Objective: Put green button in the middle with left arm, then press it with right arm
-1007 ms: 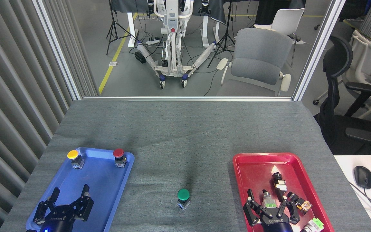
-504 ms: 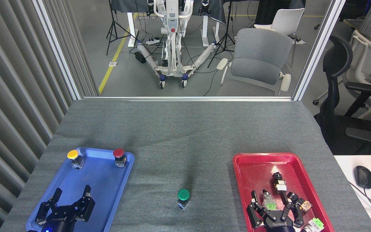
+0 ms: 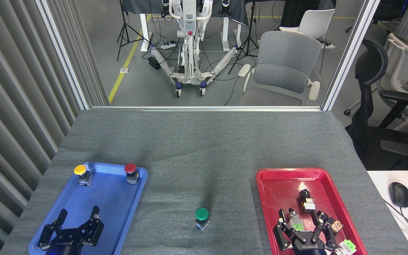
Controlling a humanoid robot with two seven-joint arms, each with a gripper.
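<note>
2 grippers sit low with jaws spread and empty, left gripper over the blue tray, right gripper over the red tray; green button stands on cloth between them, apparently placed, so pressing with the right seems next.

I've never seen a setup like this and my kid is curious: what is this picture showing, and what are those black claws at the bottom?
The camera sits in a robot's head, looking down at a grey table. The claws are its own grippers: left gripper over a blue tray, right gripper over a red tray of small parts. Both are open and hold nothing. A green button stands between the trays; a yellow button and a red button stand in the blue tray.
</note>
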